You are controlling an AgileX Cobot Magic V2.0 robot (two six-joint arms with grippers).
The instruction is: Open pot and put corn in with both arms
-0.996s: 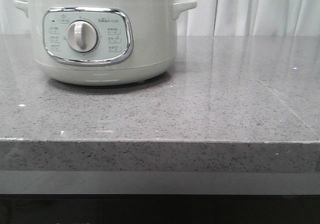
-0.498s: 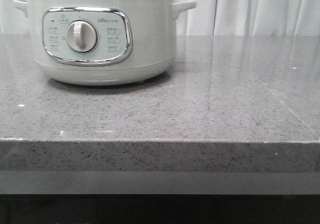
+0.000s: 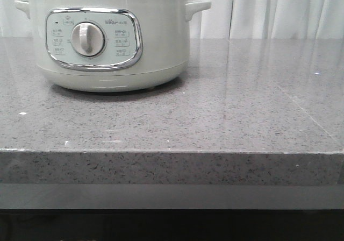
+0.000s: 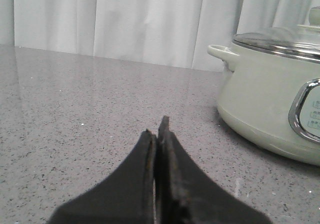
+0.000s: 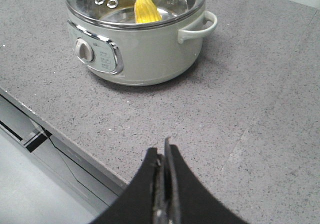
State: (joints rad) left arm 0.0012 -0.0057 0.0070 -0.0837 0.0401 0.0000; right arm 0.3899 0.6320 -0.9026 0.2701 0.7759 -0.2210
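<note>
Grey speckled counter (image 3: 226,117), white curtain behind. Pot (image 3: 110,42) seen far left, lid (image 5: 135,4) on, corn (image 5: 146,10) visible inside through glass. No change noted from prior frames. Left gripper (image 4: 159,134) and right gripper (image 5: 162,156) clenched, empty. Task judged finished.

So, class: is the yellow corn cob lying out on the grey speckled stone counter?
No, the yellow corn cob shows through the glass lid inside the pale green pot.

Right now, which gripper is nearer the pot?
Left, it seems. The left gripper sits low beside the pot; the right gripper hangs higher, farther back, near the countertop's front edge.
</note>
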